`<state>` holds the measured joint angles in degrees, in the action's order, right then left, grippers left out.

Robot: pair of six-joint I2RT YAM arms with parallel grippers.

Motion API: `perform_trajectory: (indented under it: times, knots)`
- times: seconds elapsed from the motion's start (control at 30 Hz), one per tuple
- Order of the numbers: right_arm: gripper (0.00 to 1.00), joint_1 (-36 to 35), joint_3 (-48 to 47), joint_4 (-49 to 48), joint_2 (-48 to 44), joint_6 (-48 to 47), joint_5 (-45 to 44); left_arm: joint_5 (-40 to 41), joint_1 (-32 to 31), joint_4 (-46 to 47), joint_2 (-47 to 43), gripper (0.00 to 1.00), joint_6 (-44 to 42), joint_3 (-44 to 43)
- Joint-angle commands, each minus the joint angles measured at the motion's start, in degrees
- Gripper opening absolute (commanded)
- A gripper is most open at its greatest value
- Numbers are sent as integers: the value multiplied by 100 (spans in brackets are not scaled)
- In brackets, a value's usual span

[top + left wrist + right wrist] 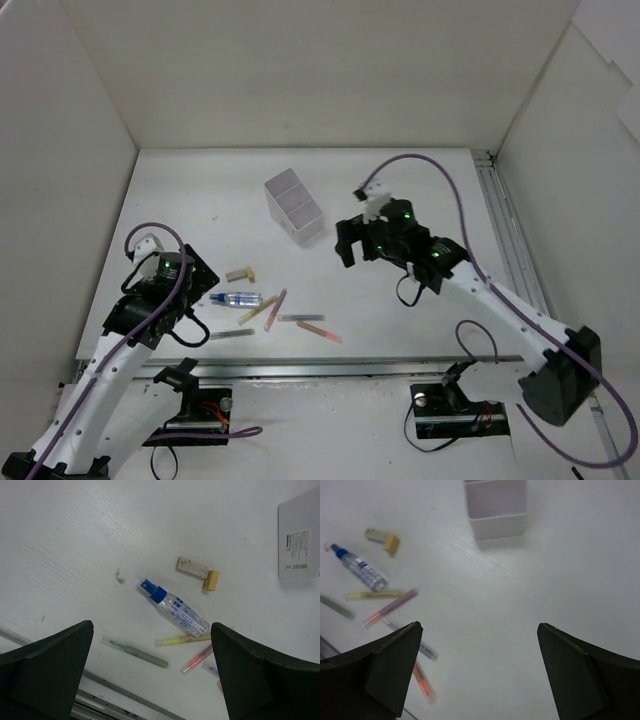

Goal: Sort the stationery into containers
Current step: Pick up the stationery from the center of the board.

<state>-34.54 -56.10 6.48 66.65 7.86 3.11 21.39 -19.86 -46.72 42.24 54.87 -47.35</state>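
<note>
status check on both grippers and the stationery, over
Left gripper open, empty. Right gripper open, empty. Clear blue-capped bottle, tan eraser block and coloured pens loose on table, outside translucent white divided box. Nothing blocking the box.

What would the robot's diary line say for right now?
left gripper: jaws open near clear tube | right gripper: jaws open, empty | sticks, eraser: on table, outside box

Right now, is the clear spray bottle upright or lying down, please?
Lying down: the spray bottle rests on its side on the table.
</note>
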Motion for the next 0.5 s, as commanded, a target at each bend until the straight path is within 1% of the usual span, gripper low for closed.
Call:
perform_trajectory:
  times: [0.0,0.03,0.1,0.13,0.17,0.2,0.23,0.33,0.4,0.43,0.47]
  knots:
    - [98,-798,-970,-411,1274,-1197,1004,84,70,-179,-171,100,586,24]
    - [98,-1078,-1165,-419,1567,-1268,1120,111,70,-180,-259,100,630,77]
    - [97,-1352,-1587,-419,2165,-1461,1252,173,122,-136,-531,100,674,226]
    - [97,-1658,-2024,-420,2690,-1523,1218,164,122,-118,-611,100,665,253]
    - [98,-1800,-2263,-411,2956,-1602,1174,173,122,-118,-699,100,674,279]
    - [98,-1854,-2622,-419,3411,-1777,1017,225,122,-136,-804,100,674,297]
    - [98,-2072,-2748,-428,3607,-1866,885,243,122,-205,-848,100,700,288]
    - [97,-2363,-3169,-550,4178,-2051,515,401,175,-495,-998,100,884,244]
    - [95,-2443,-3389,-613,4503,-2113,619,524,175,-662,-1103,100,955,235]
    - [94,-2478,-3443,-804,4627,-2113,681,550,175,-733,-1139,100,1051,235]
    - [90,-2487,-3495,-858,4716,-2139,760,594,175,-794,-1156,100,1113,227]
